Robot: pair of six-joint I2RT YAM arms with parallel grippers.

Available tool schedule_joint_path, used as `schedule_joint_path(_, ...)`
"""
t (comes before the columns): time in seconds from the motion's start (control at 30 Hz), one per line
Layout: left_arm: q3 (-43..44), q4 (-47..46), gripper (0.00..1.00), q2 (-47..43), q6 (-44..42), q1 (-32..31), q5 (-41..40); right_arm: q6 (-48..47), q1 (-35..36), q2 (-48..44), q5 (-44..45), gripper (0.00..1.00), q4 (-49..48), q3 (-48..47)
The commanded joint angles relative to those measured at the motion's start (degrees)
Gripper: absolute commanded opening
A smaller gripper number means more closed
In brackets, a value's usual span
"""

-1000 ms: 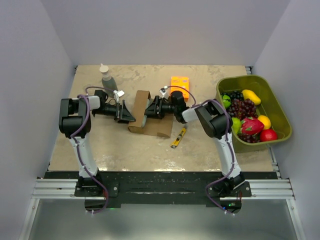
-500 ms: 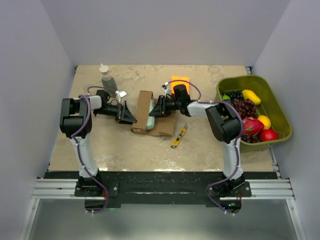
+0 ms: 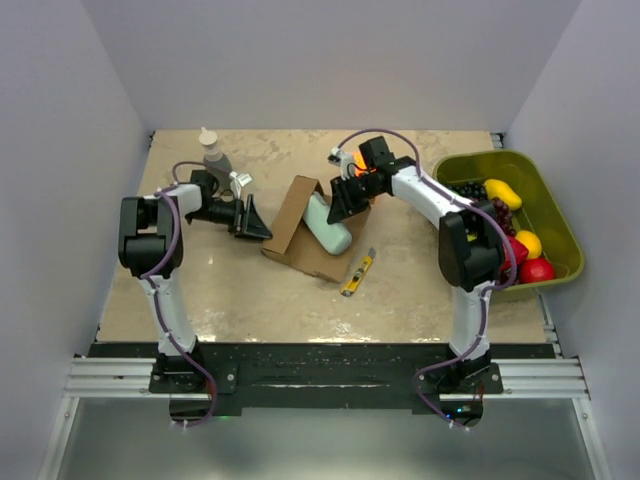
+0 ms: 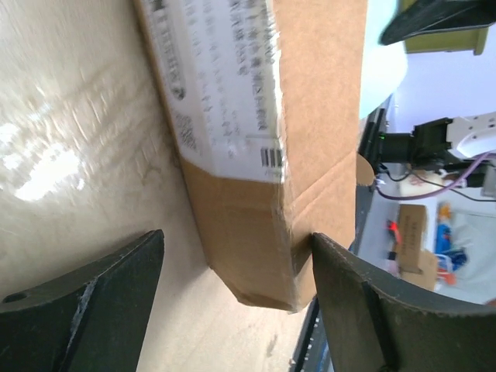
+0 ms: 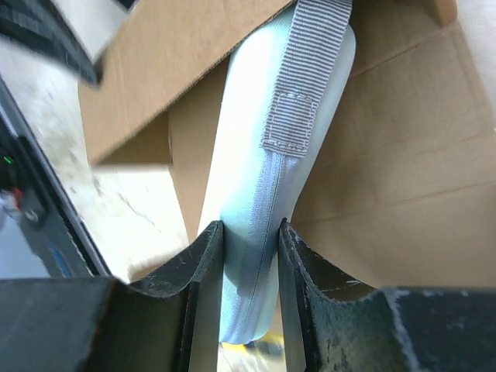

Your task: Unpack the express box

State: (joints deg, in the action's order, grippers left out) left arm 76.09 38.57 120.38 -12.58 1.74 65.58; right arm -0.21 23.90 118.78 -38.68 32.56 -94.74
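My right gripper (image 5: 248,229) had just clamped onto the pale zip pouch (image 5: 256,178) and drawn it halfway out of the express box (image 3: 290,215), mid-table, while my left gripper (image 4: 236,240) stayed wide open at the carton's near left corner, perhaps touching it.

My left arm is folded at the elbow with the forearm low, and the left gripper (image 3: 252,218) (image 4: 236,260) points sideways with its jaws spread wide. My right arm reaches far out, its wrist turned inward and down. The right gripper (image 3: 342,205) (image 5: 249,232) pinches a pale pouch (image 3: 328,228) (image 5: 263,170), which extends ahead of the fingertips.
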Motion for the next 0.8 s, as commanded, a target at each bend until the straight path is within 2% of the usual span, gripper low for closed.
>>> schedule_joint_path(0.0, 3.6, -3.0, 0.81, -4.1, -1.0, -0.1, -2.1, -13.0, -3.2, -10.1, 0.4, 0.16, 15.5, -5.5)
schedule_joint_path(0.07, 4.1, -3.1, 0.81, -4.1, -1.0, -0.1, -2.0, -19.2, -3.5, -10.8, -3.5, 0.16, 20.6, -8.2)
schedule_joint_path(0.1, 4.3, -3.1, 0.81, -4.4, -1.0, -0.1, -2.1, -20.1, -3.4, -10.8, -2.0, 0.16, 24.4, -9.1)
schedule_joint_path(0.17, 4.6, -3.4, 0.81, -4.6, -1.1, -0.1, -1.9, -20.9, -3.9, -12.4, 2.3, 0.15, 25.6, -9.3)
schedule_joint_path(0.27, 4.6, -4.8, 0.81, -5.0, -0.2, -0.1, 0.4, -29.7, -1.9, -14.4, 5.7, 0.14, 28.7, -8.9)
schedule_joint_path(0.37, 6.4, -5.6, 0.82, -4.8, 1.2, -0.1, 3.0, -33.8, 0.8, -14.1, 9.8, 0.13, 29.6, -11.3)
schedule_joint_path(0.47, 8.5, -5.3, 0.82, -4.9, 1.6, -0.1, 3.7, -33.7, 0.4, -10.8, 11.1, 0.09, 34.6, -17.0)
schedule_joint_path(0.53, 9.0, -5.2, 0.84, -5.2, 1.7, -0.1, 3.8, -32.9, 0.1, -10.0, 14.9, 0.06, 37.6, -18.2)
schedule_joint_path(0.63, 9.2, -6.0, 0.85, -5.7, 2.6, -0.1, 3.8, -28.4, -1.5, -14.3, 21.8, 0.03, 35.0, -13.8)
schedule_joint_path(0.7, 9.0, -6.4, 0.85, -6.1, 2.9, -0.1, 3.4, -25.5, -2.9, -17.9, 26.0, 0.01, 30.4, -6.9)
schedule_joint_path(0.73, 8.8, -6.6, 0.86, -6.1, 2.8, -0.1, 3.5, -22.6, -3.7, -21.5, 33.2, 0.00, 28.3, -4.3)
schedule_joint_path(0.77, 8.8, -6.6, 0.86, -6.2, 3.0, -0.1, 3.6, -21.9, -4.3, -23.0, 35.1, 0.00, 26.4, 0.6)
